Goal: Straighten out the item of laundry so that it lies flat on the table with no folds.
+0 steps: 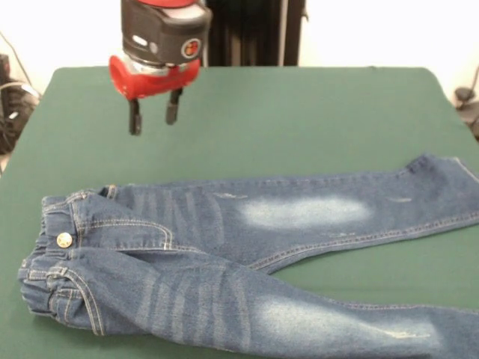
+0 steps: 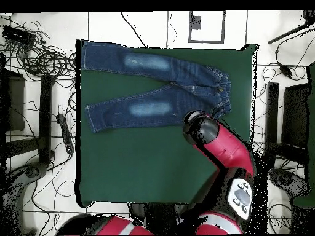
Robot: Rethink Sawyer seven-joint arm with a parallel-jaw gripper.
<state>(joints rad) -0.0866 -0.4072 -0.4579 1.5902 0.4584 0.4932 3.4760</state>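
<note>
The item of laundry [image 1: 247,262] [image 2: 154,83] is a small pair of blue jeans with faded thigh patches, spread on the green table [image 1: 299,127] [image 2: 141,166]. Its waistband with a brass button [image 1: 64,240] lies at the left of the front view, and both legs run to the right, slightly apart. My gripper [image 1: 153,117] hangs above the table behind the waistband, open, with nothing between its black fingers. It does not touch the jeans. In the overhead view the arm's head [image 2: 201,130] hides the gripper, just beside the waistband.
Cables [image 2: 37,55] and dark stands [image 2: 271,123] lie on the floor around the table. The jeans sit near one table edge, and one leg reaches the table's side edge [image 1: 468,179]. Bare green cloth stretches behind the jeans.
</note>
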